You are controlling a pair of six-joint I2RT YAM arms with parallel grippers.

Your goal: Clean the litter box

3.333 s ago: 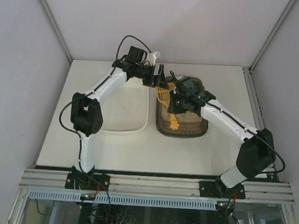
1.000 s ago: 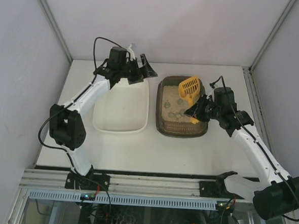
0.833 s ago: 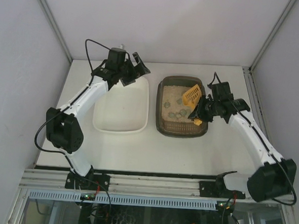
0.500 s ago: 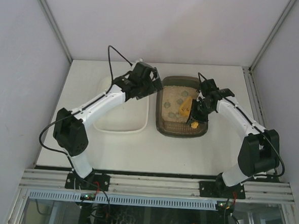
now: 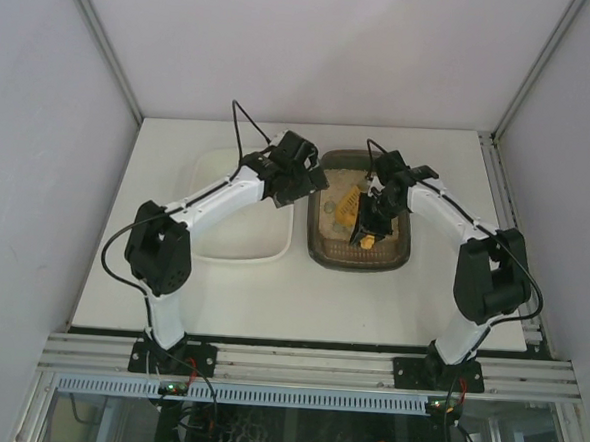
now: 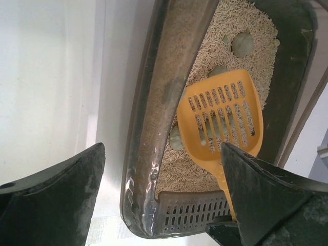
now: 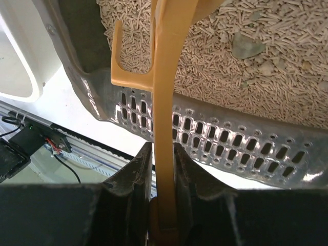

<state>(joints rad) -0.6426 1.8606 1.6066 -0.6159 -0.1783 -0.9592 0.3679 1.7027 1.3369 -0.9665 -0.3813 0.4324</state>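
The litter box is a dark translucent tray of beige litter right of centre. My right gripper is shut on the handle of a yellow slotted scoop, whose blade lies down in the litter. The wrist view shows the handle squeezed between both fingers, above the box's perforated near rim. Open wide, my left gripper hovers over the box's left rim, one finger on each side. From there the scoop blade rests over greenish clumps.
A white tub stands directly left of the litter box, its smooth inside filling the left of the left wrist view. More clumps lie in the litter. White walls enclose the table on three sides.
My left arm swung from the tub's far edge rightward over the litter box's left rim. My right arm moved left and lowered the raised scoop into the litter.
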